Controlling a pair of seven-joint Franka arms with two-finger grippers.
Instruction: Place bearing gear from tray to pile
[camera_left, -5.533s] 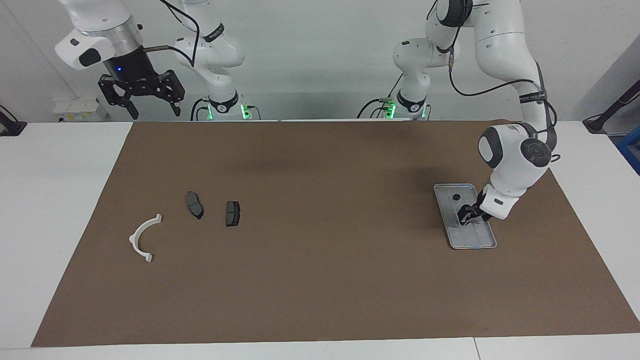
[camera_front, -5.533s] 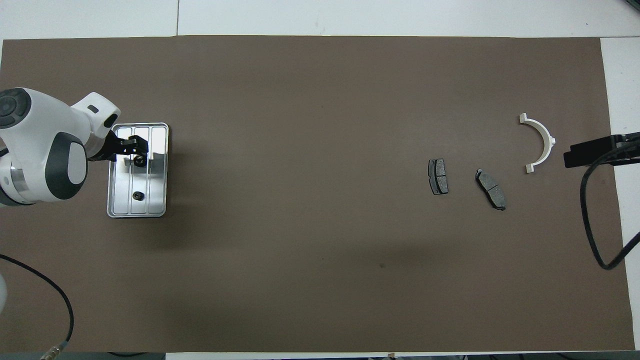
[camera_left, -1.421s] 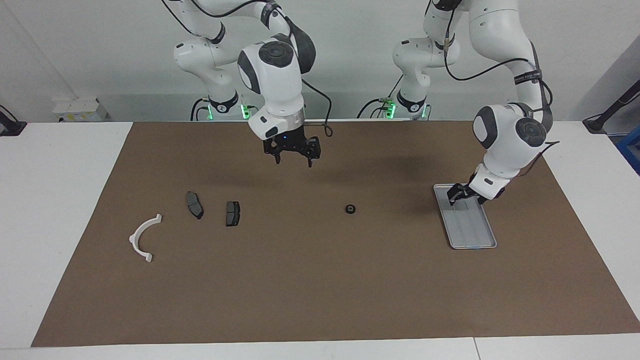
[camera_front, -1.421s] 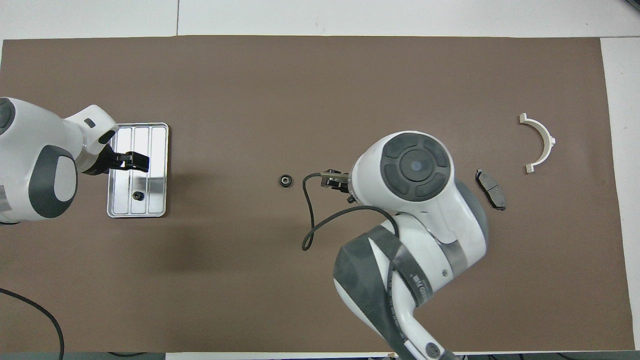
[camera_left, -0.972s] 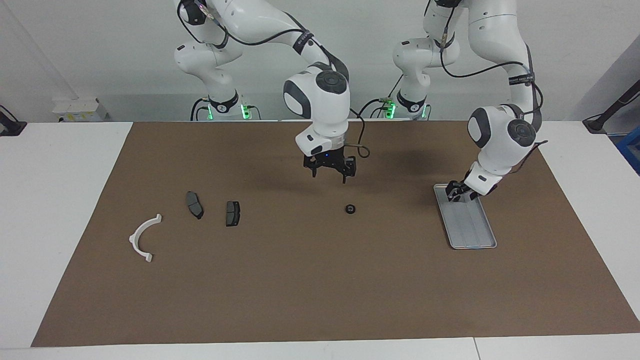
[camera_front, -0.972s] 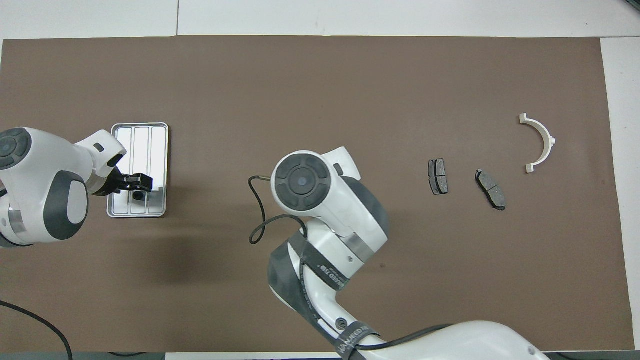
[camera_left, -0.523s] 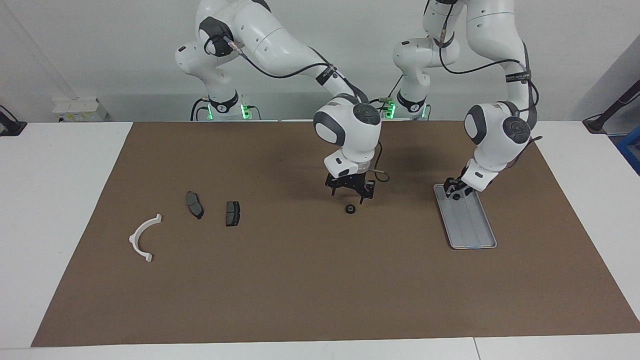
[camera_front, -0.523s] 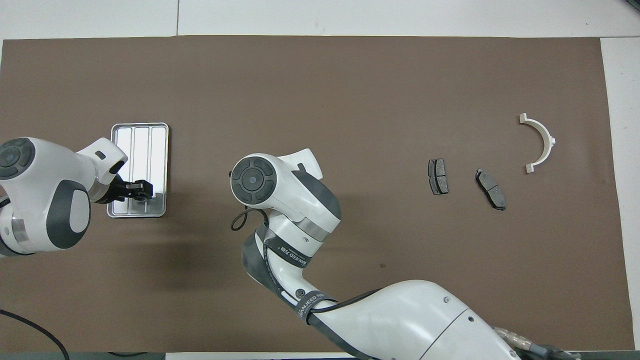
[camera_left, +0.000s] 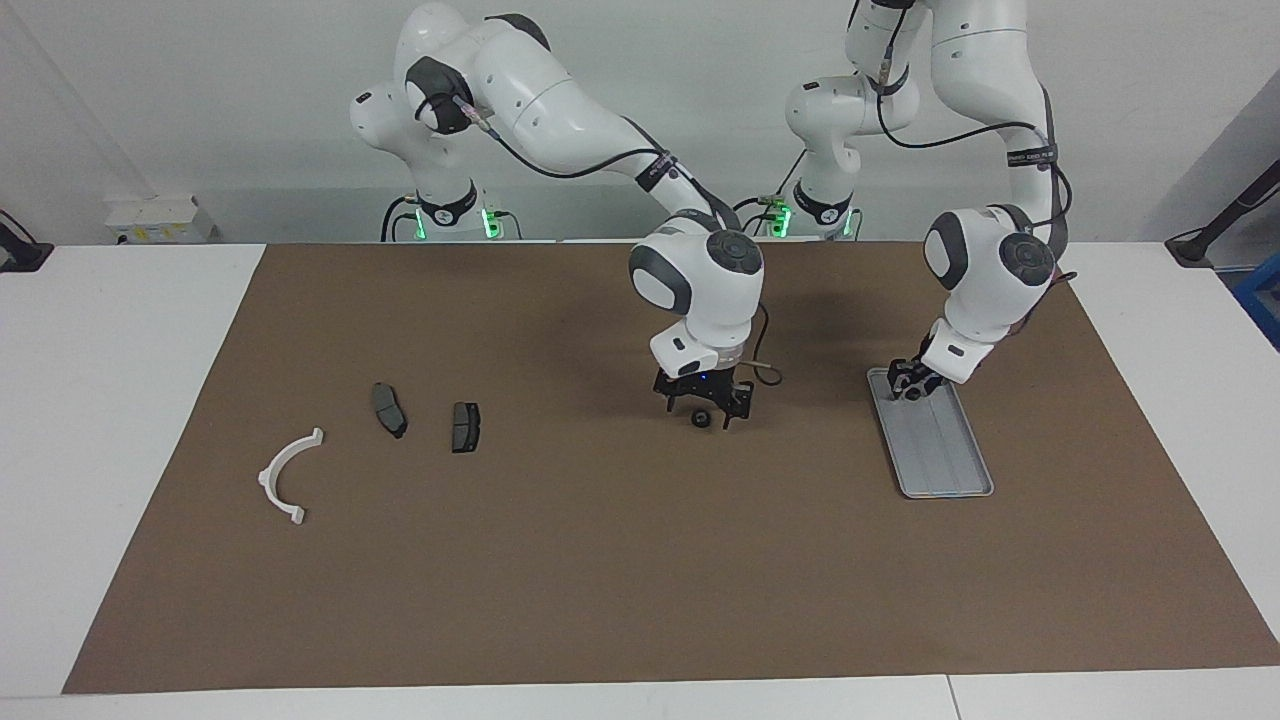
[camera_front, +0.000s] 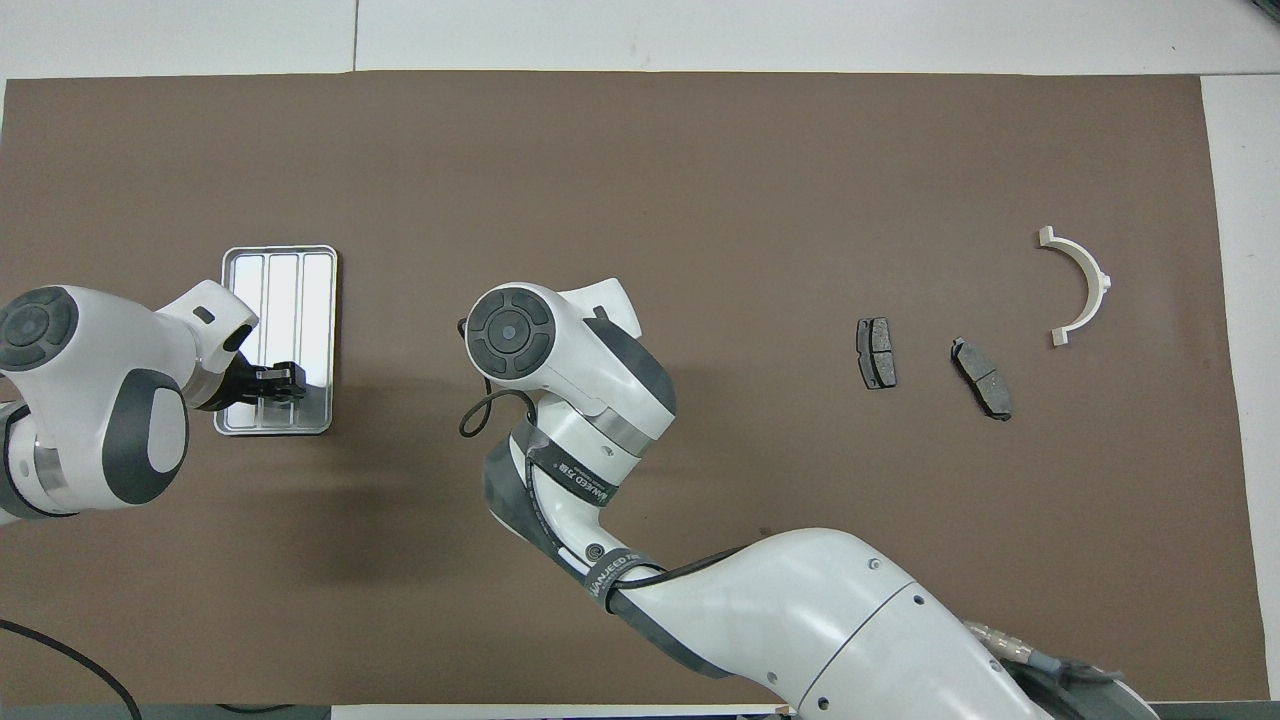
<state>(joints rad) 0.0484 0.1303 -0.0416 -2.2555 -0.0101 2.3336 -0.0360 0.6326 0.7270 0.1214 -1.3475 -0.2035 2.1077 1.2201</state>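
A small dark bearing gear (camera_left: 703, 419) lies on the brown mat near the table's middle. My right gripper (camera_left: 703, 404) is low over it, open, with a finger on either side of the gear. In the overhead view the right arm's wrist hides the gear. The silver-grey tray (camera_left: 940, 450) lies toward the left arm's end, also in the overhead view (camera_front: 280, 290). My left gripper (camera_left: 907, 384) is down at the tray's end nearer the robots (camera_front: 285, 383). The pile is a white arc (camera_left: 288, 475) and two dark pads (camera_left: 389, 409) (camera_left: 465, 426) toward the right arm's end.
The brown mat (camera_left: 600, 560) covers most of the white table. In the overhead view the white arc (camera_front: 1080, 285) and the pads (camera_front: 876, 352) (camera_front: 982, 378) lie apart from each other. The right arm stretches over the mat's near middle.
My right gripper has come down from above the mat until its fingers straddle the gear. My left gripper has shifted slightly along the tray toward the robots.
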